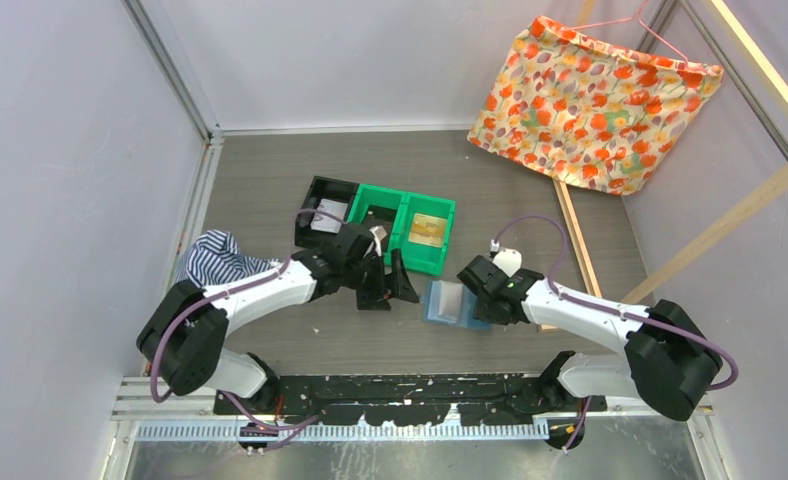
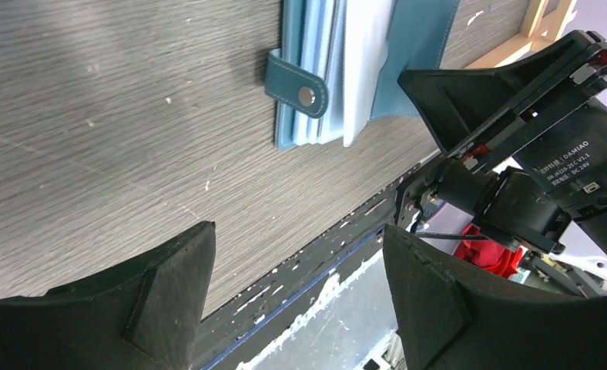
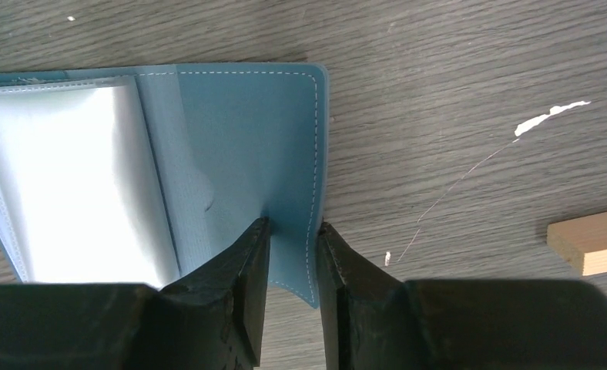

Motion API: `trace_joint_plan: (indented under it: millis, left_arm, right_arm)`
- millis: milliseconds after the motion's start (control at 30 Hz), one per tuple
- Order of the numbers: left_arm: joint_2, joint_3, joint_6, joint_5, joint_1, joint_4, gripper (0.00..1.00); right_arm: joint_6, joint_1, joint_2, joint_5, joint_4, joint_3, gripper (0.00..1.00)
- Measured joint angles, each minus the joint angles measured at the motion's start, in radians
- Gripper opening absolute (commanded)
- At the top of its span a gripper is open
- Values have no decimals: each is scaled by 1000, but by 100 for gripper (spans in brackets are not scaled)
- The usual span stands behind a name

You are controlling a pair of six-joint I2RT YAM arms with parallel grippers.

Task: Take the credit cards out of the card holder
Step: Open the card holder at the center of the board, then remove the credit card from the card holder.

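The teal-blue card holder lies open on the table between the two arms. My right gripper is part open around the edge of its right flap. Its clear pocket sleeves shine white with glare, and I cannot make out any credit cards in them. My left gripper is open and empty, just left of the holder and apart from it. The holder's closing tab with a snap points toward it. In the top view the left gripper sits beside the holder's left edge.
Two green bins and a black bin stand behind the left gripper. A striped cloth lies at the left. A floral cloth hangs at the back right. A wooden strip runs along the right.
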Motion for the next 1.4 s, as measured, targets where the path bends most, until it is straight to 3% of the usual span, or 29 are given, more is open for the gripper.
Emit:
trace_joint_plan:
  millis: [267,467,733,833,867,933,1100,1400]
  left_arm:
    - [121,158,67,-89,-91,-79,80]
    - [225,272,106,-212,-158,-148,64]
    - [313,296,126,-349,-201,-161,53]
    - [352,311,122,-380,-206,-148,39]
    - [367,317,122,-389,-208,-138,30]
    - [394,332,121,-404,-208,-133,3]
    - [417,357,127,-417,-208,-129,1]
    - [281,362,150,-388,-210,-147,1]
  right_arm:
    - [12,-10,-1,5,-16,1,40]
    - [9,-11,-10,5,-21,1,42]
    - [-2,-12,-13,0,-21,0,46]
    - [-11,-14,-13,-3,-21,0,47]
    - [-13,-15,-13,-3,-21,0,49]
    - [-15,-17,-14,-3,-25,1,58]
    - [-17,-19,-63,5,-93,32,69]
    - [-40,-19,-130,23,-159,203,71]
